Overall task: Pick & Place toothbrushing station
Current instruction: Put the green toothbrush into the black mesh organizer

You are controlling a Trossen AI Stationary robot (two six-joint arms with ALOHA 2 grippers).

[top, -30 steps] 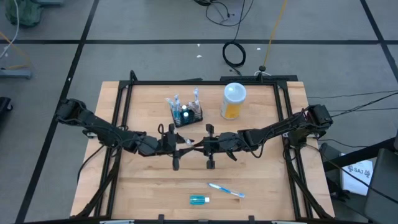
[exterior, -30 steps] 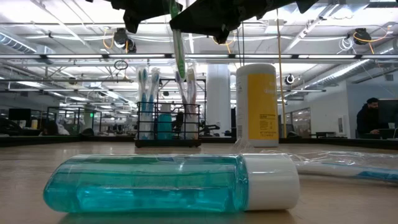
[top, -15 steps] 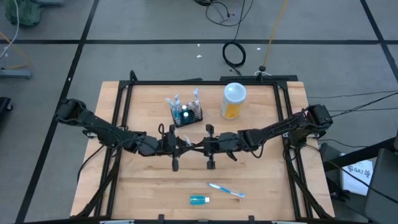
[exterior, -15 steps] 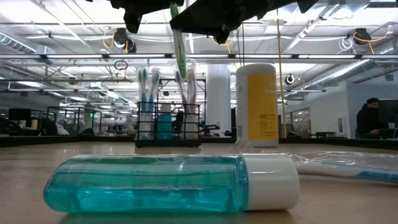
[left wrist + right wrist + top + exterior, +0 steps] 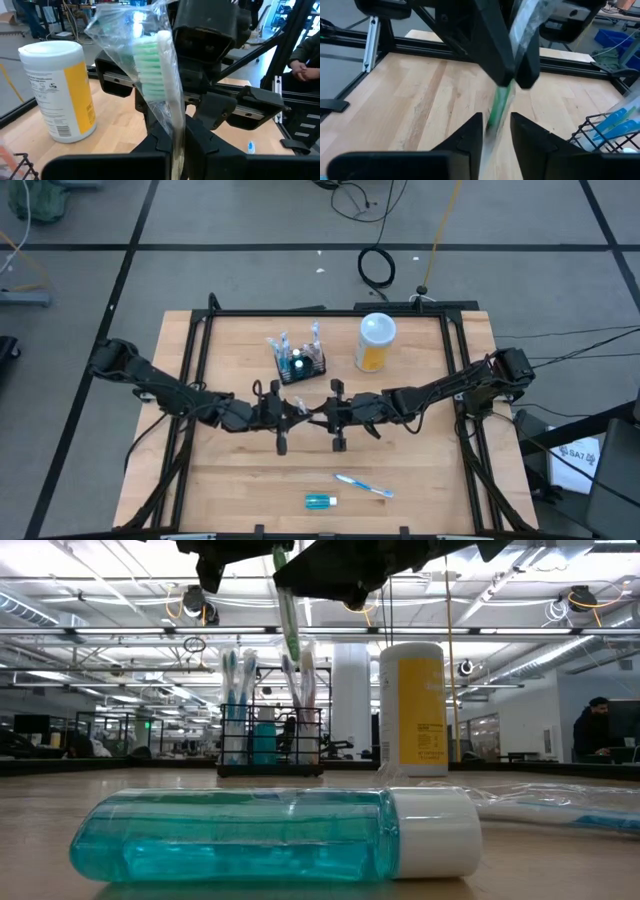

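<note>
A toothbrush [image 5: 161,70] with green bristles, wrapped in clear plastic, hangs above the table's middle between my two grippers. My left gripper [image 5: 298,412] is shut on it. My right gripper [image 5: 496,131] faces it with its fingers apart on either side of the brush's green end [image 5: 498,106]; whether they touch the wrapper I cannot tell. The toothbrushing station [image 5: 297,364], a black rack, stands on the table beyond them with several brushes and a blue bottle upright in it. My left gripper pinches the wrapped toothbrush between its two fingers just below the bristle head [image 5: 175,131], plastic and brush together. The brush stands out past the fingertips toward the other gripper. In the low view the brush [image 5: 287,610] hangs nearly upright, clear of the table.
A white-lidded yellow canister [image 5: 376,342] stands right of the station. Near the front edge lie a blue mouthwash bottle [image 5: 320,501] and another wrapped toothbrush [image 5: 365,486]. A black frame [image 5: 320,311] runs round the tabletop. A person [image 5: 597,725] sits in the room behind.
</note>
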